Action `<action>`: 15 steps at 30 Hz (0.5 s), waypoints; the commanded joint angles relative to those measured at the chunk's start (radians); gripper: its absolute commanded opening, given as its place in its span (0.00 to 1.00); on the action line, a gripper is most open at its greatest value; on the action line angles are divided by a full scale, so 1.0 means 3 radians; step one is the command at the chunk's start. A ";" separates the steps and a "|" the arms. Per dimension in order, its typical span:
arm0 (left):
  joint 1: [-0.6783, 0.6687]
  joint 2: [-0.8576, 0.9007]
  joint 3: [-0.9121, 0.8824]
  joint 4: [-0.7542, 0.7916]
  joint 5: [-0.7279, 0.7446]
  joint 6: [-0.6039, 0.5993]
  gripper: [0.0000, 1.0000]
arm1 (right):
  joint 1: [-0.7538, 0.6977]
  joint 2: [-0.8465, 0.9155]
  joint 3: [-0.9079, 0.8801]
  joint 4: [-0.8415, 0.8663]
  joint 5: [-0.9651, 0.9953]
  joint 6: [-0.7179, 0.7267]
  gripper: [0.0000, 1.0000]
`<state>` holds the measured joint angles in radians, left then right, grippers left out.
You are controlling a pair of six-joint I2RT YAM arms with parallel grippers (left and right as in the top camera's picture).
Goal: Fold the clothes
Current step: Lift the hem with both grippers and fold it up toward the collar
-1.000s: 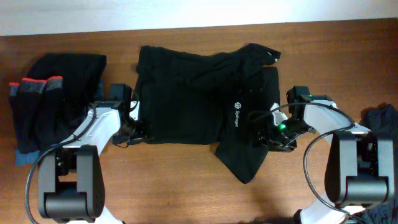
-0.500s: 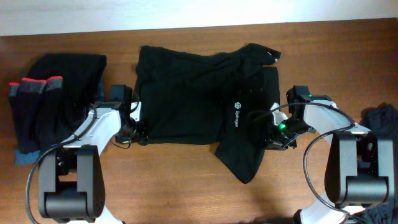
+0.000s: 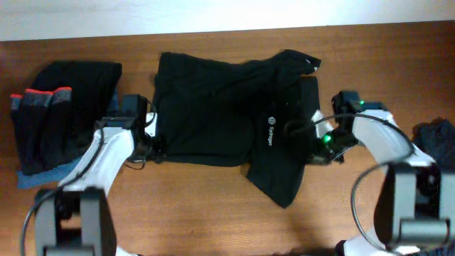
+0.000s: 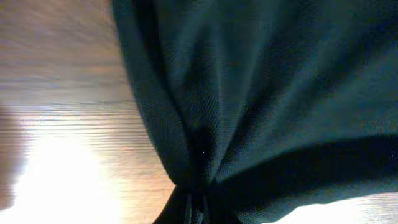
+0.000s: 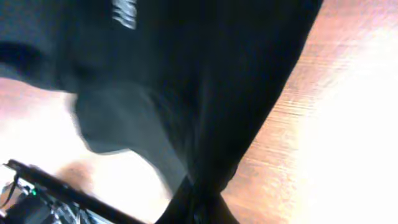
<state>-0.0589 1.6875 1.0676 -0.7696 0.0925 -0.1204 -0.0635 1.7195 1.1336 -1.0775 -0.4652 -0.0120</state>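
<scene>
Left wrist, right up close: the left fingers (image 4: 177, 218) are pinched tight on a gathered edge of the black garment (image 4: 261, 93). Right wrist, same story: the right fingers (image 5: 177, 216) clamp a bunched fold, with white lettering (image 5: 124, 11) above, too blurred to read. From overhead, the garment sprawls mid-worktop (image 3: 213, 213), its white logo (image 3: 271, 121) toward the right. Far left sits a dark clothes pile (image 3: 71, 99) with red-trimmed pieces, and another dark heap (image 3: 437, 139) lies at the right edge.
</scene>
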 commanded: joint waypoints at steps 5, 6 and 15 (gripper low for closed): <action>0.0010 -0.0640 0.0032 -0.0004 -0.0516 0.0042 0.00 | -0.0230 -0.0567 0.0650 -0.0304 0.0209 -0.0066 0.04; 0.0010 -0.0706 0.0032 -0.0003 -0.0591 0.0041 0.00 | -0.0285 -0.0608 0.0697 -0.0329 0.0209 -0.0067 0.04; 0.0056 -0.0950 0.0032 0.0000 -0.0860 -0.0001 0.00 | -0.0799 -0.0797 0.0786 -0.0491 0.0209 -0.0095 0.04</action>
<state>-0.0589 1.4254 1.0679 -0.7696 -0.0998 -0.1207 -0.2577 1.5040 1.3540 -1.2137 -0.4236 -0.0277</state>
